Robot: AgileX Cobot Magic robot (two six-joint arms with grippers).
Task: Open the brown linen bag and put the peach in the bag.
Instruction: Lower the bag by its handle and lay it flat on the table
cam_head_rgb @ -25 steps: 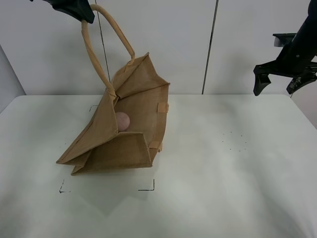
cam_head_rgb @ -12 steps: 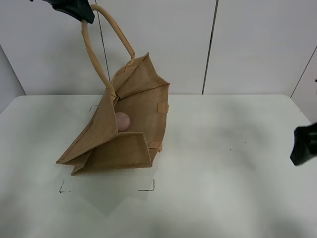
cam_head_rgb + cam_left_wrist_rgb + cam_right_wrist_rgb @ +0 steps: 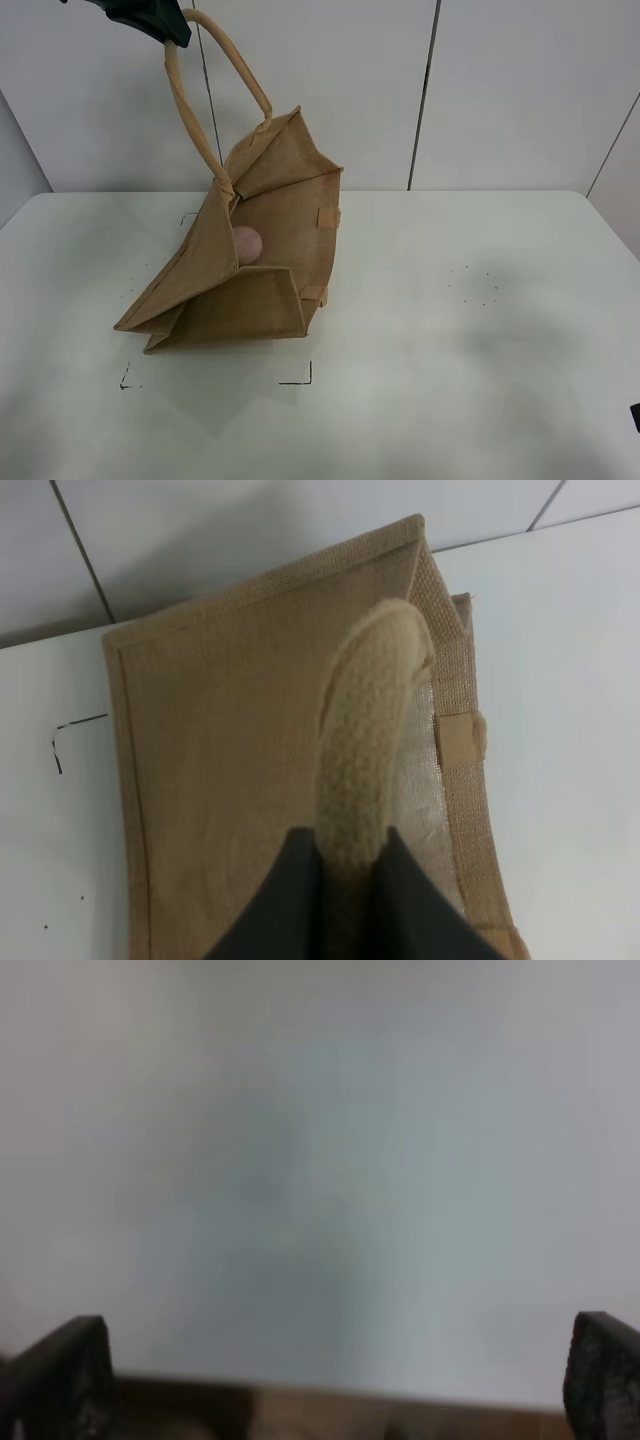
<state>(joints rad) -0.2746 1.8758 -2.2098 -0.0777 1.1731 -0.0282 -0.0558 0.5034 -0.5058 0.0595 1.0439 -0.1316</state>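
The brown linen bag (image 3: 250, 260) stands open on the white table (image 3: 450, 330), mouth facing right and toward the camera. The peach (image 3: 246, 244) lies inside it. My left gripper (image 3: 160, 20) is shut on the bag's loop handle (image 3: 205, 90) and holds it high at the top left. The left wrist view shows the handle (image 3: 370, 740) pinched between the dark fingers (image 3: 290, 900), with the bag (image 3: 220, 770) below. My right gripper (image 3: 340, 1380) is open and empty over bare table; only a dark tip (image 3: 636, 415) shows at the right edge.
Black corner marks (image 3: 296, 380) on the table frame the bag's spot. Small specks (image 3: 475, 285) dot the table to the right. A white panelled wall (image 3: 420, 90) stands behind the table's far edge.
My right gripper has dropped from high at the right, down past the table's right edge, almost out of the exterior view. The left gripper, bag and peach have not moved.
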